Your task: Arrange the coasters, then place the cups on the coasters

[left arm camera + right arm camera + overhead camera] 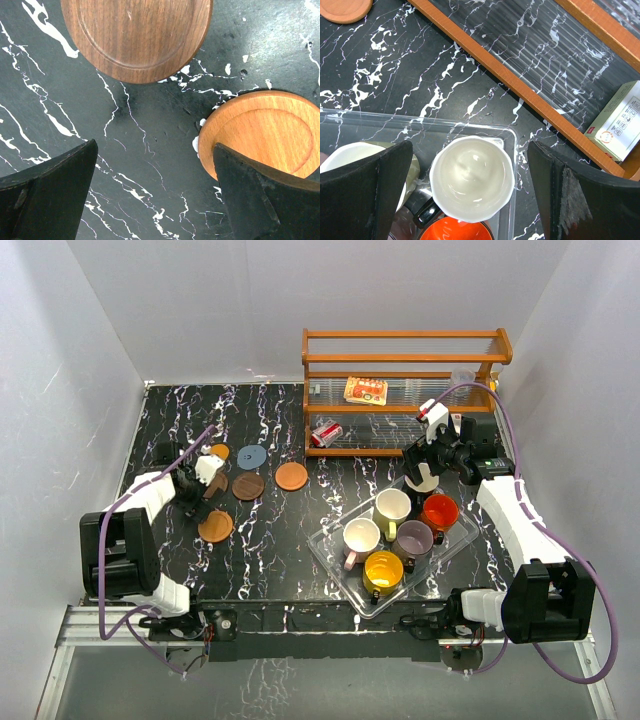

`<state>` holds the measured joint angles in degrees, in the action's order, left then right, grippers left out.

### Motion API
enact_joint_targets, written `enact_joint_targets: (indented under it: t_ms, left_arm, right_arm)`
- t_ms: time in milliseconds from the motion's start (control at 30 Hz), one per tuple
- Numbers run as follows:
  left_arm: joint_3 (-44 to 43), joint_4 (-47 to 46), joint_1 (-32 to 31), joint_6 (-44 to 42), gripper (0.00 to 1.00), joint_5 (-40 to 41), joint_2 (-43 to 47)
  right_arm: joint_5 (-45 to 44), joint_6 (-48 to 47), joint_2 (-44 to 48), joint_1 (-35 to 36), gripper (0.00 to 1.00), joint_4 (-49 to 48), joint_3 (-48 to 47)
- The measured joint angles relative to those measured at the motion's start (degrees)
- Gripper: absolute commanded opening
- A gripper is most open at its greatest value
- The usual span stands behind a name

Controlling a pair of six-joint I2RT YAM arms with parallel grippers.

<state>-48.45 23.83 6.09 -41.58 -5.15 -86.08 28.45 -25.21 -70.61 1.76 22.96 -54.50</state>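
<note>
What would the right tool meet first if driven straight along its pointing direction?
Probably the white-interior mug, centred below the open right tool, in a corner of the clear tray. Its rim looks first in line; clearance above it is unclear.

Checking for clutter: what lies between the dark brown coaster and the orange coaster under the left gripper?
Only bare table separates the dark coaster and orange coaster, shown in the left wrist view.

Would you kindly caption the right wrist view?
Open right gripper above the white-lined cup in the clear tray.
</note>
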Motion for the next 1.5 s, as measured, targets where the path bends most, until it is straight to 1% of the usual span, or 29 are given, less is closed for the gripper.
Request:
enact_joint_targets:
  t_ms: [900, 1167, 1333, 1500]
  left_arm:
    - [-2.5, -2.4, 2.2, -1.3, 0.99, 3.1, -2.6]
    - [-2.9, -1.9, 2.5, -1.9, 0.99, 3.1, -2.7]
    - [-6.2, 1.9, 2.8, -1.0, 0.99, 0.4, -2.8]
    - [-11.4, 5.3, 2.8, 2.1, 0.99, -6.7, -1.9]
  right_arm:
    - [0.0, 0.0, 0.0, 0.0, 0.98, 0.0, 0.0]
    - [0.0, 0.0, 0.0, 0.0, 0.98, 0.0, 0.0]
    - [0.0, 0.0, 0.0, 0.0, 0.98, 0.0, 0.0]
    - [0.0, 0.0, 0.0, 0.0, 0.98, 0.0, 0.0]
